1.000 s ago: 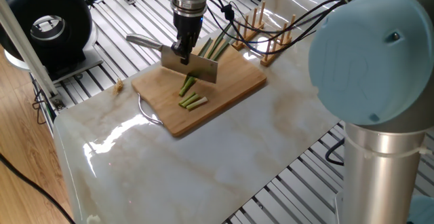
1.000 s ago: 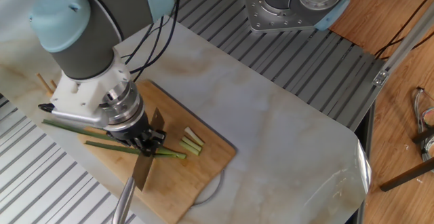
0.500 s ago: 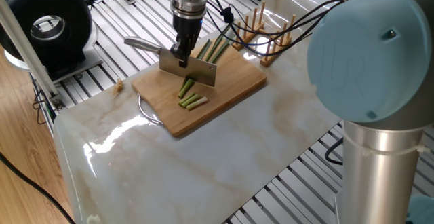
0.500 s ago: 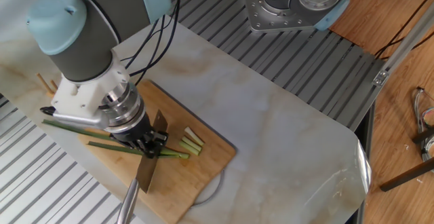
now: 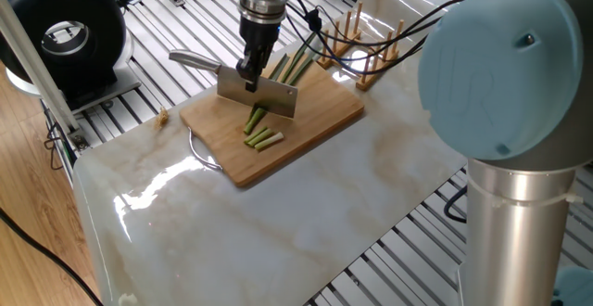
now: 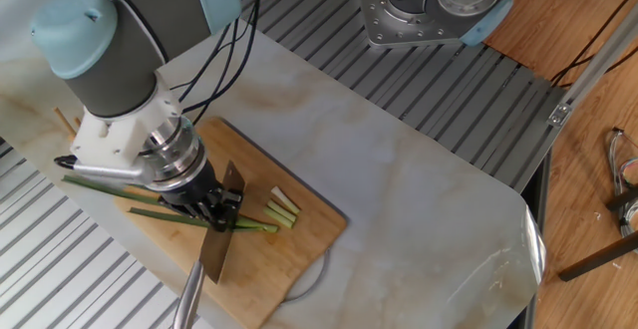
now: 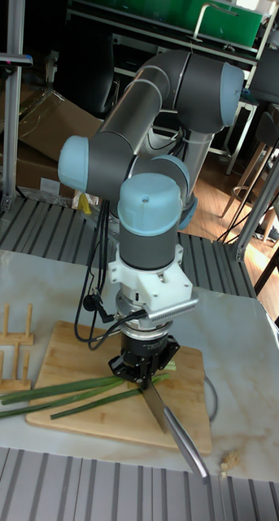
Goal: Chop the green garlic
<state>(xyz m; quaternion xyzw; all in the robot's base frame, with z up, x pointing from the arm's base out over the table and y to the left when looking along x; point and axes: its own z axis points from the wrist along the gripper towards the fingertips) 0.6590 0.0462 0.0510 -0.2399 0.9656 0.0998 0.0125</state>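
Long green garlic stalks (image 5: 293,64) (image 6: 108,183) (image 7: 64,389) lie across the wooden cutting board (image 5: 320,116) (image 6: 304,237) (image 7: 70,350). Short cut pieces (image 5: 262,138) (image 6: 283,207) rest on the board beside the blade. My gripper (image 5: 248,70) (image 6: 215,206) (image 7: 145,371) is shut on a cleaver knife (image 5: 258,98) (image 6: 220,237) (image 7: 158,407), on the blade's top edge, near its middle. The blade stands crosswise over the stalks' cut ends. I cannot tell whether its edge touches them.
A wooden peg rack (image 5: 358,33) (image 7: 12,358) stands just past the board's far end. The knife's metal handle (image 5: 191,59) (image 6: 186,303) (image 7: 188,449) sticks out over the board's edge. A black round device (image 5: 67,35) sits at the table's left corner.
The knife has shifted slightly with the wrist. The stalks and the cut pieces lie as before.
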